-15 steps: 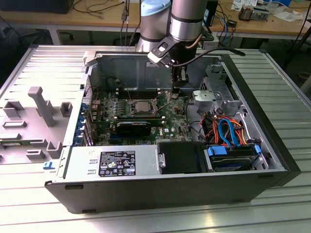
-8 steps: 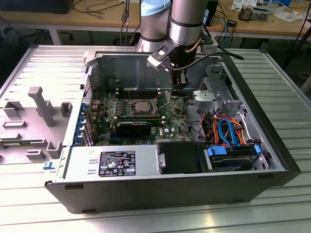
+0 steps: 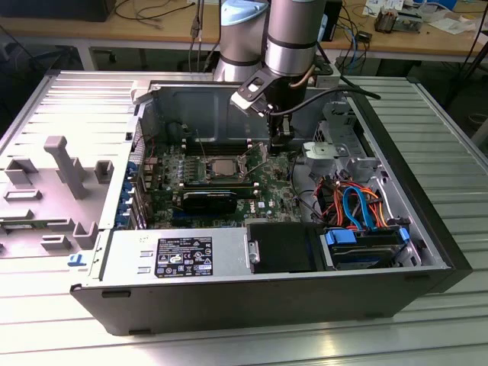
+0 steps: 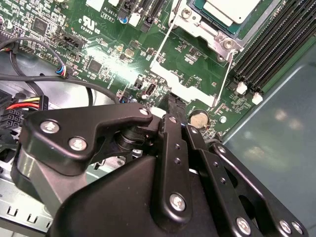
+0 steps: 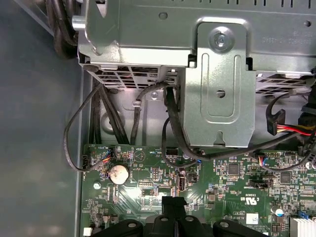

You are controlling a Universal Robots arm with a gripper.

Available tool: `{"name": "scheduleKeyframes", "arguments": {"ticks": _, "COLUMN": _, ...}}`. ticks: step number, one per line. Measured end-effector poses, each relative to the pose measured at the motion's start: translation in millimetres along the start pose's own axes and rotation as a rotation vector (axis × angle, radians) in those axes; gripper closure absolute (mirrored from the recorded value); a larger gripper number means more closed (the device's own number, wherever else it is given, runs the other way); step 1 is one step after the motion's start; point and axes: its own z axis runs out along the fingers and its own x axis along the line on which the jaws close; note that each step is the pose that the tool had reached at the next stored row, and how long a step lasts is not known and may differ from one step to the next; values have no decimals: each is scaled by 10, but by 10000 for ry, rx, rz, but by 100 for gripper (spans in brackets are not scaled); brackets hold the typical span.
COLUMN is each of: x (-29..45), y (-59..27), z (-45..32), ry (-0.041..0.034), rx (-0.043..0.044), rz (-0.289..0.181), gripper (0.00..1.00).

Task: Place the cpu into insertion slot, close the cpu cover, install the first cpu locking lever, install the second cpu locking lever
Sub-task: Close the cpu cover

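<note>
Gripper closed with fingertips together and empty, tip low over the green motherboard just beside a corner of the insertion slot; cpu seated in the slot, to the exterior view's left of the gripper.

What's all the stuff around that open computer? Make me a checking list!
Surface: ribbed silver metal table carrying the open grey computer case.
Job's things: small square silver-topped cpu sits in the silver-rimmed square insertion slot on the green circuit board.
Clutter: grey plastic fixture on the exterior view's left.
Grippers: black gripper shut, holding nothing, near the slot.
Cables: orange and blue cables; black wires.
Surroundings: wooden bench behind.
</note>
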Motion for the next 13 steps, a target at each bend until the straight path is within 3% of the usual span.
{"name": "scheduleKeyframes", "arguments": {"ticks": 9, "x": 0, "y": 0, "z": 4, "ry": 0, "rx": 0, "rz": 0, "gripper": 89}}
{"name": "scheduleKeyframes", "arguments": {"ticks": 13, "x": 0, "y": 0, "z": 42, "ry": 1, "rx": -1, "rz": 0, "gripper": 89}}
